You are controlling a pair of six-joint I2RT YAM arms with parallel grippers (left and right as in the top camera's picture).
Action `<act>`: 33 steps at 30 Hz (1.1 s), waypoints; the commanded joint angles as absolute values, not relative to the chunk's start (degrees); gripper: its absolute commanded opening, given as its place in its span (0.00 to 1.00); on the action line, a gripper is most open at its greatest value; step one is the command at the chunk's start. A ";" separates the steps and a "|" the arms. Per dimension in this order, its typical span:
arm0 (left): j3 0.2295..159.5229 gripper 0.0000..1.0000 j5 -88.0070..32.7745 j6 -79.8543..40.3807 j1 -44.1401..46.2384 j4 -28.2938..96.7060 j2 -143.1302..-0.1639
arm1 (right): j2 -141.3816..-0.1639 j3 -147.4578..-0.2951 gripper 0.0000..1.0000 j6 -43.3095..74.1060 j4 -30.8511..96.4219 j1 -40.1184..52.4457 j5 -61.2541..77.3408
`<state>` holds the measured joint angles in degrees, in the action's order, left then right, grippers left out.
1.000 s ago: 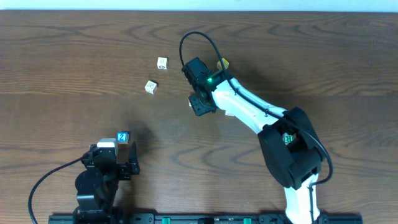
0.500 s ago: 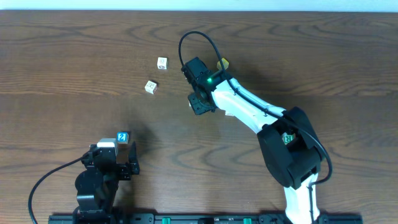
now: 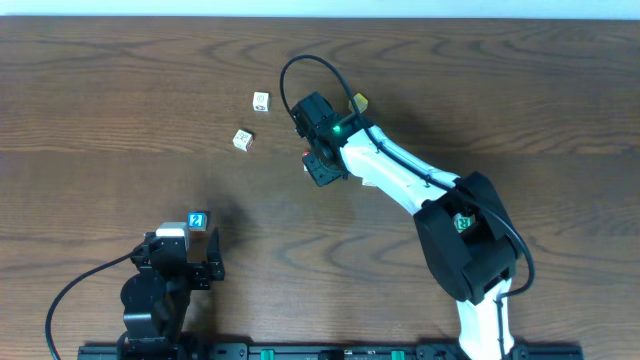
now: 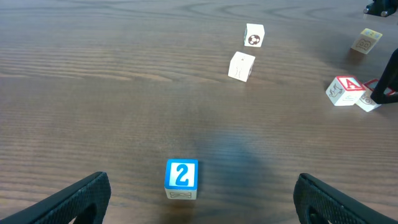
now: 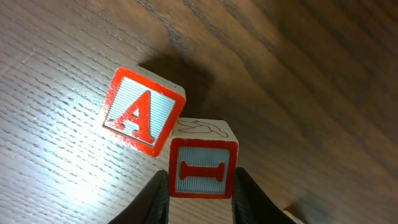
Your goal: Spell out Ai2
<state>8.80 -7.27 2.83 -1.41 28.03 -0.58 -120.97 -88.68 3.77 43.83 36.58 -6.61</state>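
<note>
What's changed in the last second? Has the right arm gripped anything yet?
The right gripper is still closing its fingers around the I cube, with no firm grip yet. Its cable bulged slightly left. The A cube, the 2 cube and the open left gripper stayed put.

Dark wood-grain tbl [image 3: 100, 90] w/ pale strip [image 3: 320, 8] (far edge).

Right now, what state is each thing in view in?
Left gripper: open, empty.
Right gripper: fingers flank the I cube; grip unclear.
I cube: I up, between those fingers.
A cube: on the table, A up, touching the I cube.
2 cube: on the table, 2 up, free, before the left gripper.
Whitish cubes: on the table, apart, free.
Yellow cube: on the table, free.
</note>
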 commanded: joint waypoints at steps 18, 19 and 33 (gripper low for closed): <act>7.84 0.95 -7.27 2.59 -1.48 27.90 -0.25 | -121.27 -88.31 0.01 -4.80 45.41 33.87 -6.24; 7.84 0.95 -7.27 2.59 -1.48 27.90 -0.25 | -121.19 -88.33 0.01 -4.69 45.93 33.87 -6.02; 7.84 0.95 -7.27 2.59 -1.48 27.90 -0.25 | -115.77 -88.33 0.01 -27.31 47.66 32.32 7.22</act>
